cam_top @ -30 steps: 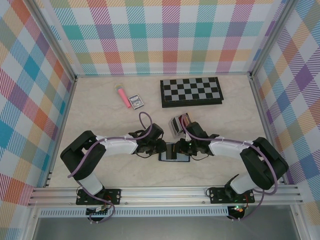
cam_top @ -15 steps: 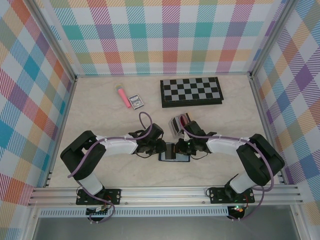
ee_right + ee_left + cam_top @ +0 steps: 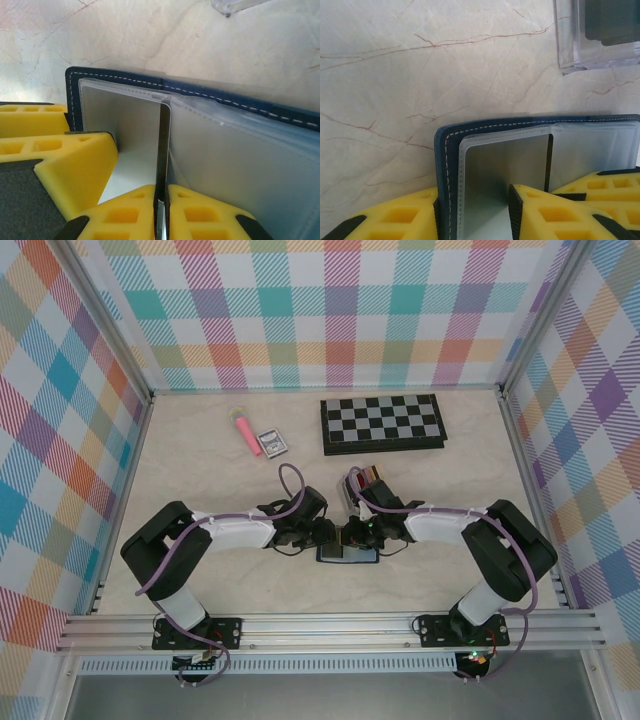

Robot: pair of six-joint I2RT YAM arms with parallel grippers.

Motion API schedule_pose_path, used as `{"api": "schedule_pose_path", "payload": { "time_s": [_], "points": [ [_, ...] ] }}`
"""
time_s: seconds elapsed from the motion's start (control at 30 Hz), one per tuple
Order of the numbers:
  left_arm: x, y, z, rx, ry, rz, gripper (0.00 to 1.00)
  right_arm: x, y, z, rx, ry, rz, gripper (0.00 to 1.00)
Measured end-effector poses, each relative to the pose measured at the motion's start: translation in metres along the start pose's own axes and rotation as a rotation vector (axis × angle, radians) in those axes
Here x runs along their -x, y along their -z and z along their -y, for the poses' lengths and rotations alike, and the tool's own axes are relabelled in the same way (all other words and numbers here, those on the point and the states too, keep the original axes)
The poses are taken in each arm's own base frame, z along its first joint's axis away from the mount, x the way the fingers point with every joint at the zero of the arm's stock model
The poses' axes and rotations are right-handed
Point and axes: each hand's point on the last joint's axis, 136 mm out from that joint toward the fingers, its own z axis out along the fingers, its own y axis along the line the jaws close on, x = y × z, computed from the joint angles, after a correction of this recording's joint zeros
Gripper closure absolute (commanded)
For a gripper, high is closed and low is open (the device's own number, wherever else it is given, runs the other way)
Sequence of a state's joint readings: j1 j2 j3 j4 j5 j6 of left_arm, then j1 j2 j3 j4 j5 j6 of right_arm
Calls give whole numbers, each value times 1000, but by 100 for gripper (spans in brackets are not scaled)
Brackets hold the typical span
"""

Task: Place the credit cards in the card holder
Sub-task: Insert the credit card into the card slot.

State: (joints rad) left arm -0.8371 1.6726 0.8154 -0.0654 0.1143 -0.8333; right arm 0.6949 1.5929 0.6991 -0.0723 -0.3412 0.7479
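Table [image 3: 207, 582]: pale marbled top w/ thin brown veins; plaid walls on 3 sides.
Pink marker [image 3: 243, 432]: far left-centre, lying flat, well apart from both arms.
Small box [image 3: 271, 443]: just R of the marker, flat on the table.
L gripper [image 3: 322, 534]: low at the near centre, at the card holder's L edge. In the left wrist view [image 3: 475, 200] its yellow fingers [image 3: 395, 220] are spread apart, one outside the navy edge, the other over the clear sleeve. Jaws parted, not clamped on anything visible.
Card holder [image 3: 348, 553]: near centre of the table, between the 2 grippers, lying open. Navy cover w/ white stitching [image 3: 442, 165], clear inner sleeves [image 3: 200, 87].
Credit card [image 3: 162, 150]: seen almost edge-on from the right wrist, dark edge, pale face, top end at the mouth of the L sleeve. From the left wrist the greyish face [image 3: 520, 160] sits inside the sleeve area.
R gripper [image 3: 355, 536]: just R of the L gripper, over the holder. Yellow fingers [image 3: 200, 215] slightly parted around the card's near end [image 3: 161, 192].
Card stand [image 3: 357, 485]: just behind the holder, clear walls [image 3: 600, 35], dark and red cards in it.
Chessboard [image 3: 382, 423]: far R-centre, flat, near the back wall.
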Motion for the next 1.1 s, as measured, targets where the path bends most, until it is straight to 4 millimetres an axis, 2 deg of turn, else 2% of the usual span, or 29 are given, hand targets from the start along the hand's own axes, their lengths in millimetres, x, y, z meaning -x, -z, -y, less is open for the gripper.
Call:
{"api": "schedule_pose_path", "payload": {
  "time_s": [0.2,0.4,0.7,0.87,0.97,1.1],
  "points": [
    [0,0,-4,18,-2,2,74,4,7,8,-63,2,35,82],
    [0,0,-5,24,-2,7,74,4,20,33,-227,13,57,84],
    [0,0,-6,21,-4,12,71,8,32,51,-366,25,77,85],
    [1,1,-5,14,-13,15,64,8,46,59,-442,56,94,76],
    [2,3,-2,3,-19,21,60,8,61,53,-447,89,109,67],
    [2,9,-6,25,-29,27,53,25,88,24,-395,136,181,61]
  ]
}}
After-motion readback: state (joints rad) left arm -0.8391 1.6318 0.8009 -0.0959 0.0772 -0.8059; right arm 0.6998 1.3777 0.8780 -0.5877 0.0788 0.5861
